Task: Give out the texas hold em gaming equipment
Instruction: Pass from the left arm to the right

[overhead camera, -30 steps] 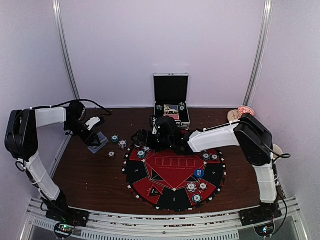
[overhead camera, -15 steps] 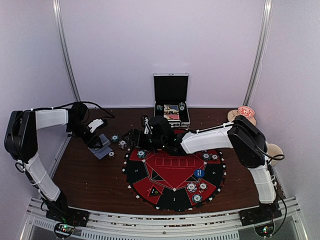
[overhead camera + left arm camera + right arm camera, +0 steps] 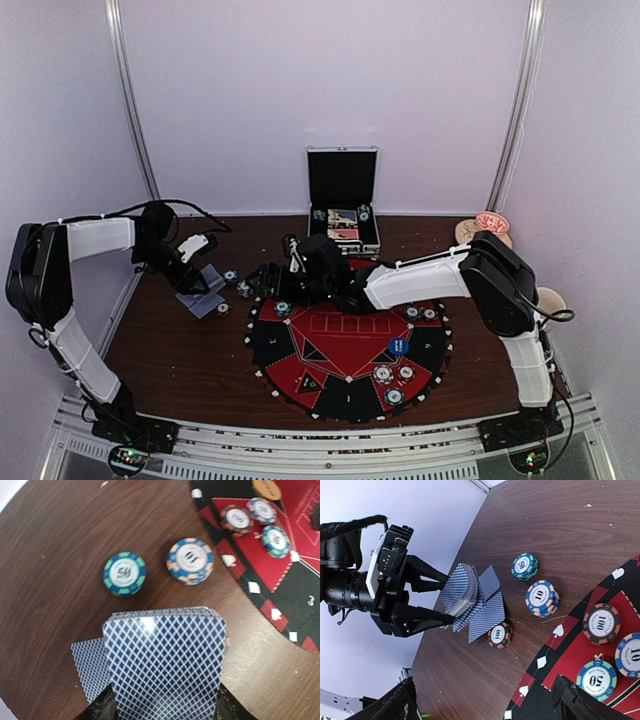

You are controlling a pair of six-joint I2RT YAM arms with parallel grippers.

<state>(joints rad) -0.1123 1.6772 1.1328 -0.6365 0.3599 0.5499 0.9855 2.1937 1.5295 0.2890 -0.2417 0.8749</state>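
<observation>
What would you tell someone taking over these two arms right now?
Left hand: shut on the deck, held over the table left of the mat.
Right hand: open and empty, over the mat's far-left edge.
Done: a few loose cards lie under the deck; mat chips sit in groups at several places.
Left: loose chips lie on bare wood beside the cards. The open case at the back holds more items. Most of the deck looks undealt.
</observation>
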